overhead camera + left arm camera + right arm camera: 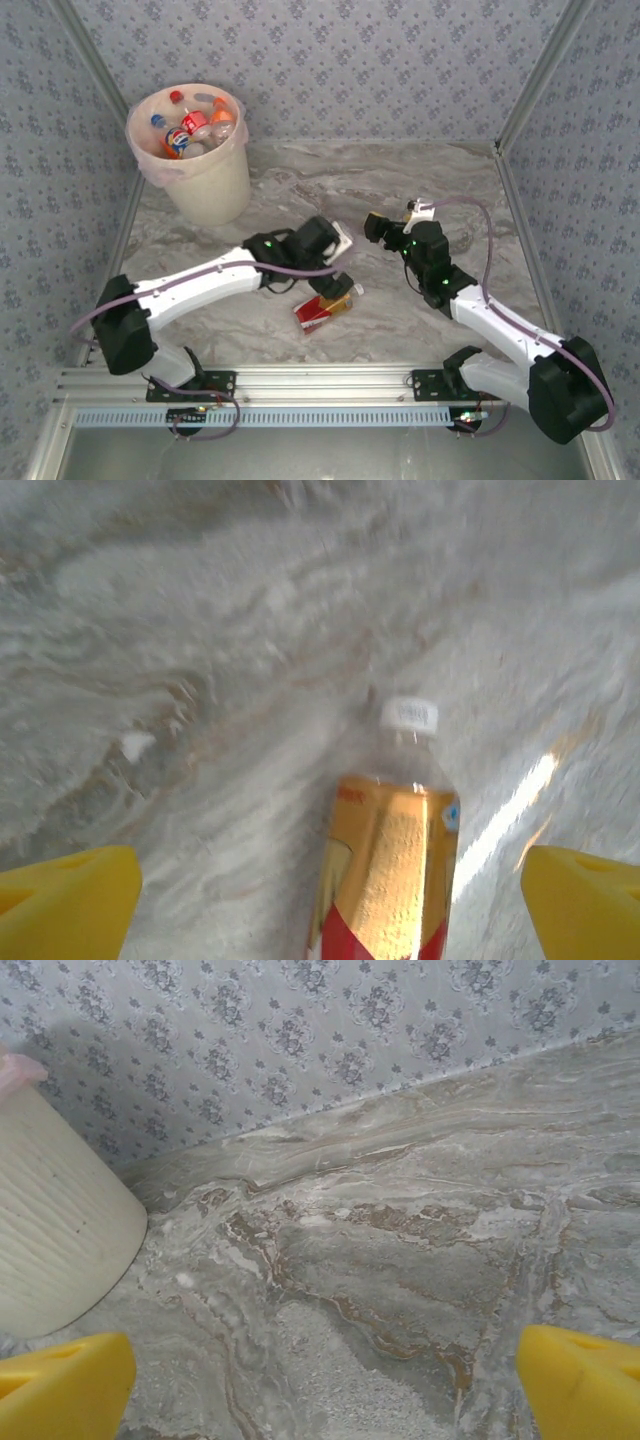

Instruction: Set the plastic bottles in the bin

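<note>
- While most of the plastic bottles (195, 125) lie heaped in the bin (205, 190) at the far left corner of the table (420, 190), a lone bottle (325, 308) rests on its side near the front, with a white cap (408, 714) and a gold-and-red label.
- Over that bottle, the left fingers (70, 895) stand spread wide — one to either side, touching nothing.
- Further right, the right fingers (580, 1380) are likewise parted and empty above bare marble — the bin's cream wall shows at the left of their view.
</note>
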